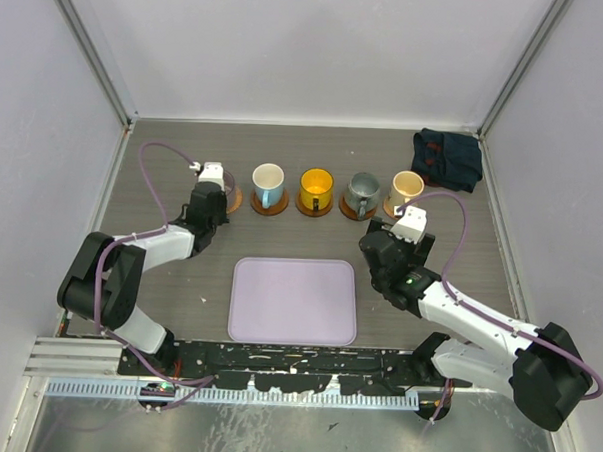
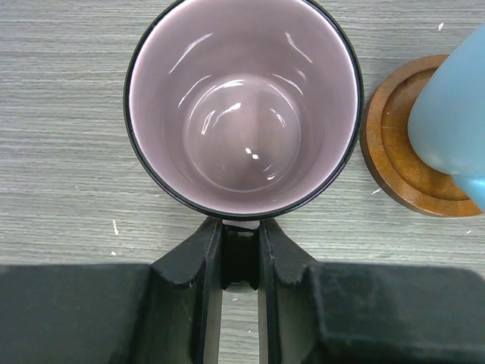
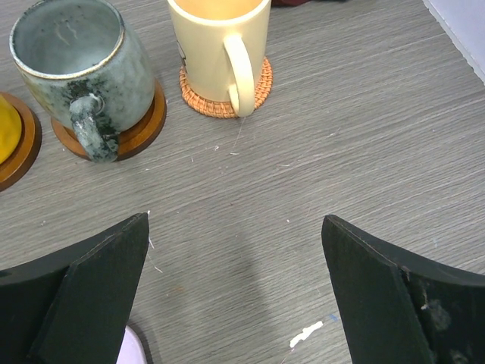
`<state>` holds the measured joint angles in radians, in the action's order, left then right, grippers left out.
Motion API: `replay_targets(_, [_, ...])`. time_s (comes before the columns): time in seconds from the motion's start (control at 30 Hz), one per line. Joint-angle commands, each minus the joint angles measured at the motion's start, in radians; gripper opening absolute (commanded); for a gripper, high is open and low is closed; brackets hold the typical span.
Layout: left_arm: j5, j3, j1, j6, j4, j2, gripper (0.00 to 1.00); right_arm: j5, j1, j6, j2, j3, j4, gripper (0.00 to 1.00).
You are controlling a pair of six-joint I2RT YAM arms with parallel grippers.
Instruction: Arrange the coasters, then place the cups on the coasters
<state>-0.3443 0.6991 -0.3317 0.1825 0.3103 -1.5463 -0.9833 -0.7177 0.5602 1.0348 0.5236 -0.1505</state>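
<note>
Presently, left gripper (image 2: 240,231) pinches the handle of the purple cup (image 2: 242,106); right gripper (image 3: 235,220) gapes wide, empty. Five cups (image 1: 315,190), five coasters (image 1: 269,209).

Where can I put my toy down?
The lavender tray is bare. So is the table strip between it and the row of cups, and behind the cups. Crowded: the cup row, left gripper and right gripper by its ends.

top external: high above the near edge, facing down over the whole table (image 1: 179,271) | left wrist: very near, straight down into the purple cup (image 2: 242,114), own fingers (image 2: 189,262) at bottom edge | right wrist: low, slanted forward, shares grey-green cup (image 3: 72,61) and cream cup (image 3: 220,45) with top view
</note>
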Motion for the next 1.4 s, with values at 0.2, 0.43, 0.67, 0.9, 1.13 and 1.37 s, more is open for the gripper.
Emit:
replay_targets(0.2, [-0.021,0.015,0.006,0.012,0.181,0.025,0.00,-0.002,0.004,0.029,0.012,0.011,0.025,1.00])
replay_targets(0.43, [-0.015,0.026,0.007,0.014,0.181,0.011,0.00,0.008,0.003,0.031,0.029,0.018,0.026,1.00])
replay_targets(0.67, [-0.020,0.034,0.006,0.025,0.157,0.009,0.01,0.004,0.004,0.029,0.023,0.018,0.026,1.00])
replay_targets(0.9, [-0.026,0.047,0.007,0.036,0.137,0.002,0.06,0.003,0.004,0.028,0.022,0.018,0.026,1.00])
replay_targets(1.13, [-0.025,0.054,0.006,0.049,0.132,-0.012,0.12,0.005,0.005,0.027,0.021,0.013,0.026,1.00])
replay_targets(1.37, [-0.032,0.063,0.007,0.053,0.116,-0.015,0.21,0.006,0.003,0.026,0.019,0.008,0.026,1.00])
